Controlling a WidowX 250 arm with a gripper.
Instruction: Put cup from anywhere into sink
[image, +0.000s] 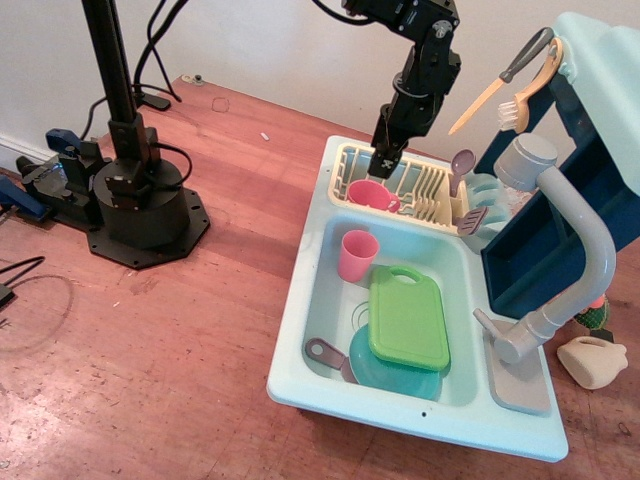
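While the tool (381, 166) sits right at the rim of the squat hot-pink plastic cup (373, 194) in the cream slatted dish rack (425, 190), jaw state unclear: pick step. Next, I'd judge: lift, carry to the pale aqua plastic sink (325, 300), clear the salmon tumbler (357, 256).

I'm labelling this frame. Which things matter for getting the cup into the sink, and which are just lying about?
Job: cup, sink, end effector.
Lying about: tumbler, cutting board, plate, dish rack, brush.
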